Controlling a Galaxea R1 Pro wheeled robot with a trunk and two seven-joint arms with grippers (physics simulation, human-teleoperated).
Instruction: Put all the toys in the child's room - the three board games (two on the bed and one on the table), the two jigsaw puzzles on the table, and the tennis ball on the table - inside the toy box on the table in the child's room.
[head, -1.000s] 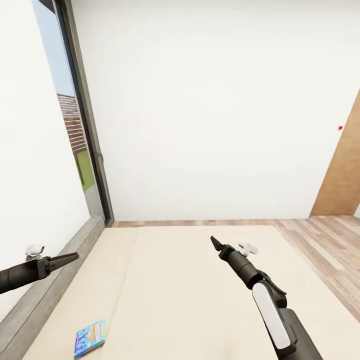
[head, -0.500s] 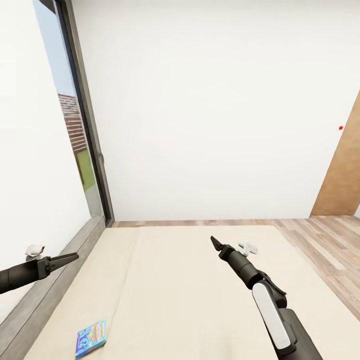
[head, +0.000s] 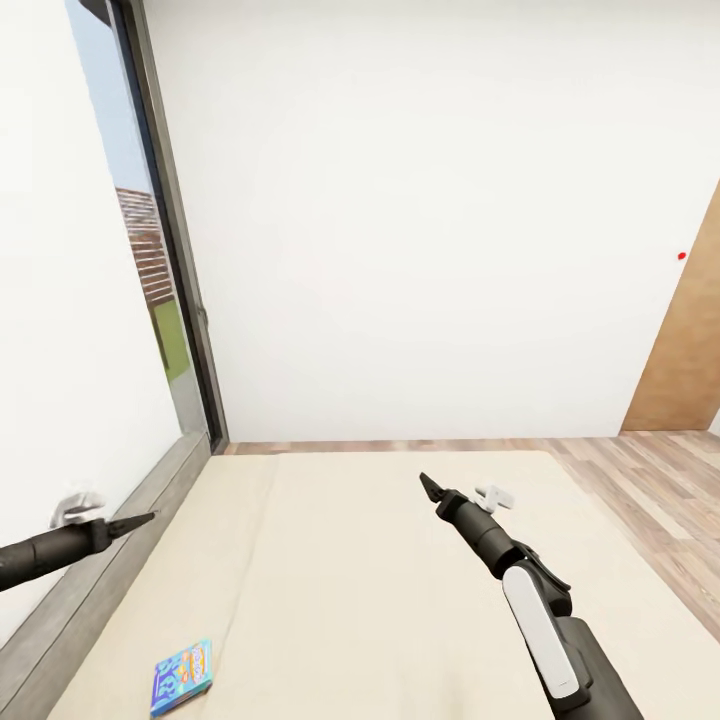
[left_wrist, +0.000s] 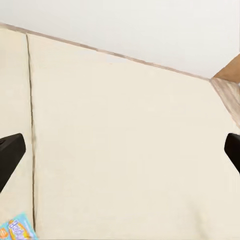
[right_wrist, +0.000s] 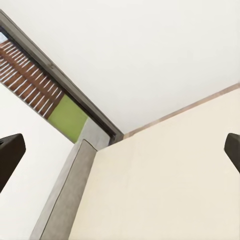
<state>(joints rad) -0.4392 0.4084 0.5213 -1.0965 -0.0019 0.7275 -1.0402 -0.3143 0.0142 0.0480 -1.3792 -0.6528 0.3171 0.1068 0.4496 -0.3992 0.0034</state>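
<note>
One board game (head: 181, 677) on bed (head: 350, 590), below left end effector (head: 140, 519)

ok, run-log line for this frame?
place: bed | board game lying flat near left edge | left hand open, empty | right hand open, empty

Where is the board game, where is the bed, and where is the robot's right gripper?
board game (head: 181, 677), head view, middle of its blue printed cover.
bed (head: 360, 590), head view, bare cream top of the mattress.
right gripper (head: 430, 487), head view, at the tips of its dark fingers.
</note>
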